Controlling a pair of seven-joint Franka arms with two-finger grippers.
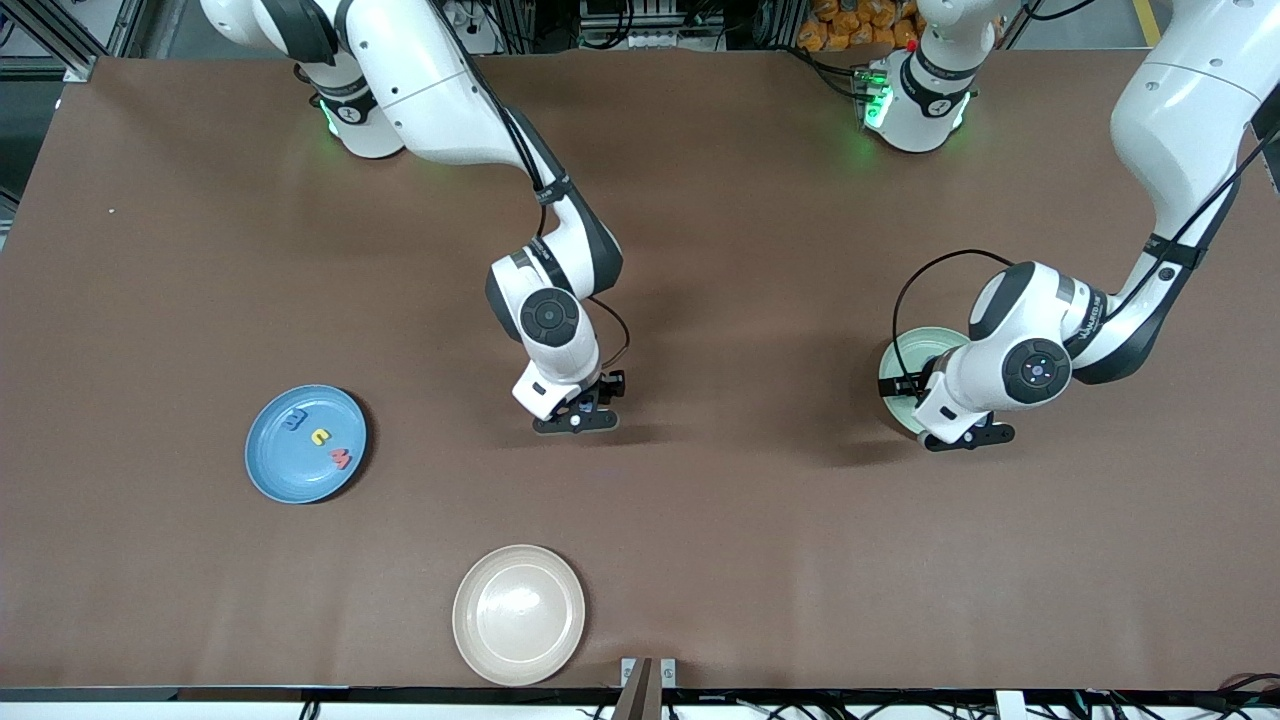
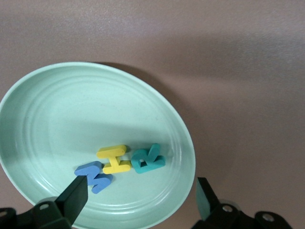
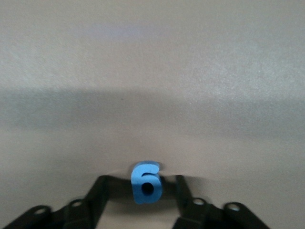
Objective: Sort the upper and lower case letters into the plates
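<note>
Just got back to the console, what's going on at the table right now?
Letter sorting is under way. The left gripper hangs open over the mint green plate, which holds a blue, a yellow and a teal letter. The right gripper is at mid-table with a small blue letter between its fingers. The blue plate holds three letters; the beige plate has none.

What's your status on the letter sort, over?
Left pincer open over pale mint green plate, three foam letters in it. Right pincer around small blue foam letter at mid-table. Round blue plate holds three. Nothing in the way.
</note>
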